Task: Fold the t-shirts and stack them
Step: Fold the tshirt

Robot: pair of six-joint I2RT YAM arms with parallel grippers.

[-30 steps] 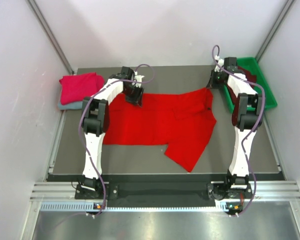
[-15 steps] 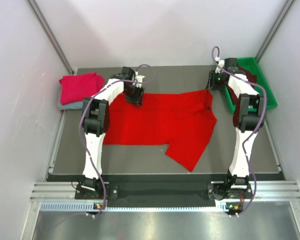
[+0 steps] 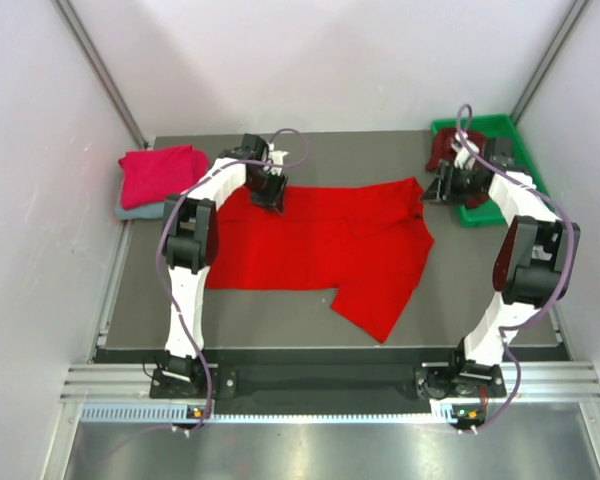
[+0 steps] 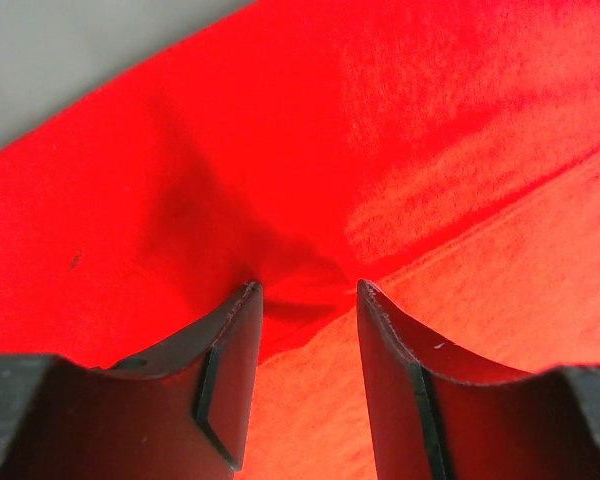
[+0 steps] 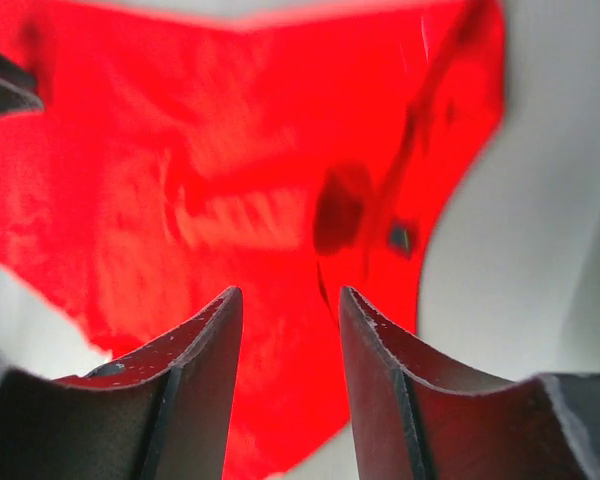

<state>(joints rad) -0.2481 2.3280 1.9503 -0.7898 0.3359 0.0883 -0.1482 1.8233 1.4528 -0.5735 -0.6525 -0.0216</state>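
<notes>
The bright red t-shirt (image 3: pixel 320 240) lies spread flat on the dark table, one sleeve hanging toward the near edge. My left gripper (image 3: pixel 271 192) rests on its far left corner; in the left wrist view (image 4: pixel 305 290) the jaws stand apart with the red cloth (image 4: pixel 430 120) puckered at their tips. My right gripper (image 3: pixel 429 188) is open and empty just right of the shirt's far right corner; its wrist view (image 5: pixel 288 295) looks down on the shirt (image 5: pixel 230 150). The crimson-pink t-shirt (image 3: pixel 163 172) lies folded on the grey-blue one (image 3: pixel 138 211) at far left. The dark maroon t-shirt (image 3: pixel 442 150) lies in the tray.
A green plastic tray (image 3: pixel 485 124) stands at the far right corner, partly behind my right arm. White walls close in on both sides and the back. The table's metal rail runs along the near edge.
My right arm has swung out to the right and its gripper has drawn back from the shirt's far right corner, which is still creased. The left arm has not moved.
</notes>
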